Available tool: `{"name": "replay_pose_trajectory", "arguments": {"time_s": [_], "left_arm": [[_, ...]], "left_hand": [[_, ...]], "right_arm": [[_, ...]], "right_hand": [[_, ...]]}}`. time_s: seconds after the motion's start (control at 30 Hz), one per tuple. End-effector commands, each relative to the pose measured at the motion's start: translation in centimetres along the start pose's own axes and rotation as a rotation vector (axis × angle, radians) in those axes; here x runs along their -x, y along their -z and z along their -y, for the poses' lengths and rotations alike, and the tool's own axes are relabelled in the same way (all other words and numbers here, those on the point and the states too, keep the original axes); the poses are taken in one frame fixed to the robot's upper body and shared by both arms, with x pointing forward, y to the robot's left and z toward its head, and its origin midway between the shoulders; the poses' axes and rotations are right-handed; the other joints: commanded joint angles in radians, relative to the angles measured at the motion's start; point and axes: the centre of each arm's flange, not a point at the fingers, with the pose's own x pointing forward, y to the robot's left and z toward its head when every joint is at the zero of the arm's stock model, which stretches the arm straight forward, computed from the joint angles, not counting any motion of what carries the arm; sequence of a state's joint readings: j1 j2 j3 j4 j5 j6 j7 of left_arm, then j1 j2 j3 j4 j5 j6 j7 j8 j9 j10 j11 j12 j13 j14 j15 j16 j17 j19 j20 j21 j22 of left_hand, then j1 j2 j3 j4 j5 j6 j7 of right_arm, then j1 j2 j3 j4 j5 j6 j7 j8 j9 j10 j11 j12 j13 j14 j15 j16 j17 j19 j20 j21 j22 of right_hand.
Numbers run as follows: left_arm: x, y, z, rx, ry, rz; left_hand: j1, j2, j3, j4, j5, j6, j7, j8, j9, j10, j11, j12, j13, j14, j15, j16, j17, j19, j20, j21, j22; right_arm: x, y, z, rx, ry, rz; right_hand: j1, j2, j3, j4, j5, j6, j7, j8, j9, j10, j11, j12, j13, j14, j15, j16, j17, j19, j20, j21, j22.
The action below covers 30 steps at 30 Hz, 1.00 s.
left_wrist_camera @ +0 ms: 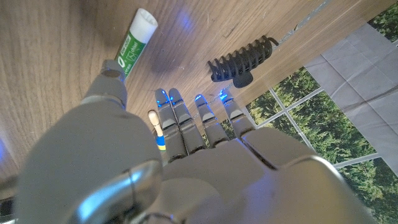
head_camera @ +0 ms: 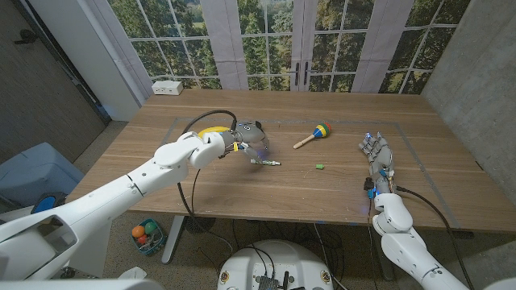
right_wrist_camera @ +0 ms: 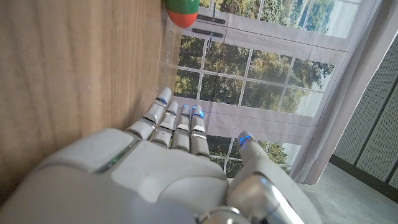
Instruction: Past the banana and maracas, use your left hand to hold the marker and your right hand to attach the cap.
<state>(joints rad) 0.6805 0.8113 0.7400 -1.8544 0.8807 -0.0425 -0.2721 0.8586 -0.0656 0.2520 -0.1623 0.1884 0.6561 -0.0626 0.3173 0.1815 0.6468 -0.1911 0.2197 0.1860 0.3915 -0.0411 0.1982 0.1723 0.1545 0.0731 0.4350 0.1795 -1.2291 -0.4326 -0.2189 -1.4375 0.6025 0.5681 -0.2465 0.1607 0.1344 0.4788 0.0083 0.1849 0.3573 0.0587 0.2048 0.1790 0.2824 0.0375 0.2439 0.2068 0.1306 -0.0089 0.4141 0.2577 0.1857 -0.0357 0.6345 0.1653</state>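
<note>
The marker (head_camera: 265, 163) lies mid-worktop, just beside the empty, spread left hand (head_camera: 251, 143); light, stiff, probably slippery, best pinched mid-barrel. The right hand (head_camera: 377, 161), fingers apart, waits near the right edge.

Slim white marker (left_wrist_camera: 132, 43) with green label; small green cap (head_camera: 319, 167); yellow banana (head_camera: 211, 130); wooden maraca (head_camera: 314, 134) banded green, yellow, blue, red; brown wood-grain table (head_camera: 339, 193).

Smooth brown wood with fine lines on the table (head_camera: 339, 193), shiny grey plastic on the left hand (left_wrist_camera: 186, 168).
</note>
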Motion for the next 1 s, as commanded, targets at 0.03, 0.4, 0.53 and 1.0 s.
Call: {"name": "replay_pose_trajectory", "arguments": {"time_s": [0.03,0.4,0.53,1.0], "left_arm": [[-0.4,-0.3,1.0,-0.018,0.013,0.016],[-0.5,-0.8,1.8,-0.057,-0.009,0.017],[-0.5,-0.9,2.1,-0.063,-0.011,0.014],[-1.1,-0.8,3.4,-0.057,0.056,0.005]], "left_hand": [[0.01,-0.007,0.003,0.001,-0.001,0.006,-0.009,-0.002,0.001,0.012,-0.006,0.0,0.003,0.011,-0.138,0.0,0.0,0.011,0.002,-0.001,0.001],[0.034,0.0,0.012,-0.004,0.001,0.016,-0.022,-0.006,0.004,0.03,-0.019,0.0,0.005,0.024,-0.148,0.0,0.001,0.035,-0.004,0.0,0.002],[0.059,0.008,0.021,-0.008,0.002,0.021,-0.03,-0.009,0.004,0.036,-0.024,-0.002,0.006,0.03,-0.156,0.0,0.001,0.056,-0.012,0.002,0.002],[0.103,0.058,0.047,-0.006,-0.002,0.001,-0.028,-0.03,0.006,0.025,-0.023,-0.012,0.01,0.039,-0.157,-0.003,0.003,0.072,-0.007,-0.003,0.003]], "right_arm": [[-0.5,0.3,0.1,0.002,0.002,-0.009],[-0.7,0.4,0.3,0.003,0.004,-0.013],[-0.8,0.4,0.3,0.005,0.004,-0.014],[-0.9,0.5,0.4,0.017,0.009,-0.017]], "right_hand": [[-0.002,0.009,0.001,-0.005,-0.001,0.008,0.001,-0.004,0.004,0.006,0.0,-0.002,0.003,0.011,-0.002,0.005,0.005,0.006,0.0,-0.007,0.002],[-0.003,0.009,-0.001,-0.008,-0.001,0.009,0.002,-0.005,0.004,0.009,0.002,-0.004,0.003,0.013,0.0,0.004,0.006,0.009,0.002,-0.014,0.002],[-0.003,0.008,-0.002,-0.009,-0.001,0.01,0.002,-0.005,0.004,0.008,0.0,-0.004,0.003,0.014,-0.001,0.004,0.006,0.009,0.001,-0.016,0.002],[-0.005,0.009,-0.006,-0.01,-0.001,0.016,0.003,-0.005,0.004,0.017,0.003,-0.003,0.004,0.017,-0.001,0.004,0.007,0.014,0.002,-0.023,0.002]]}}
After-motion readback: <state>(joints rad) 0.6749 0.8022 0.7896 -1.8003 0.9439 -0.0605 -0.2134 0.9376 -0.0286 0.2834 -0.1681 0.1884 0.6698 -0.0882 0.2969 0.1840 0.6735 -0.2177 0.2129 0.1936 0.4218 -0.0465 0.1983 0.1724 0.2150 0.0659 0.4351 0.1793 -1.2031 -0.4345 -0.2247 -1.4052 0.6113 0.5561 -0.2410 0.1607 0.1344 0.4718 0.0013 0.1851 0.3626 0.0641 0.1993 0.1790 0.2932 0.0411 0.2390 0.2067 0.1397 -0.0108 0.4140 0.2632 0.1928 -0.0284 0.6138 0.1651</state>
